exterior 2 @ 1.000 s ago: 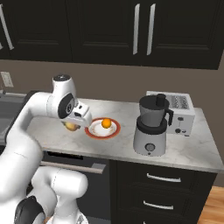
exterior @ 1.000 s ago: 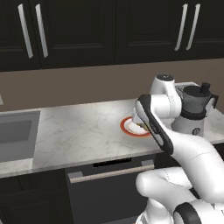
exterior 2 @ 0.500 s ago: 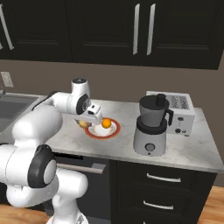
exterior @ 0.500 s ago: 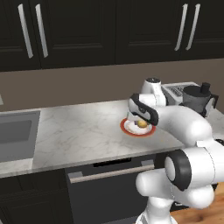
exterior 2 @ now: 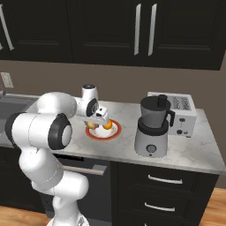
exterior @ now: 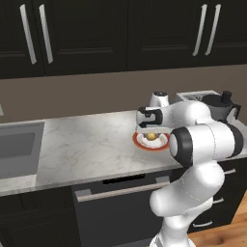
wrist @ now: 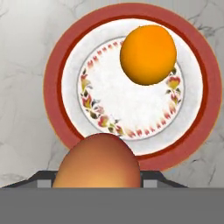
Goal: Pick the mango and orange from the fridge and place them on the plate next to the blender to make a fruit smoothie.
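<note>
My gripper (exterior: 151,133) hangs just over the plate (exterior: 138,142) and is shut on the mango (exterior: 153,137), a dull yellow-orange fruit. In the hand view the mango (wrist: 97,162) sits between the jaws at the near rim of the red-rimmed plate (wrist: 52,87). The bright orange (wrist: 148,54) lies on the plate's far side. From the right base view the mango (exterior 2: 92,125) is left of the orange (exterior 2: 107,126) over the plate (exterior 2: 102,134), under the gripper (exterior 2: 95,121). The blender (exterior 2: 152,128) stands to the plate's right. The fridge is out of view.
A silver toaster (exterior 2: 181,113) stands behind the blender. A sink (exterior: 15,150) is set in the marble counter (exterior: 87,149) at far left. Dark wall cabinets hang above, and a dishwasher front (exterior: 120,193) lies below the counter edge.
The arm has reached forward, carrying the mango from in front of the plate to over it. The orange has stayed in place.
</note>
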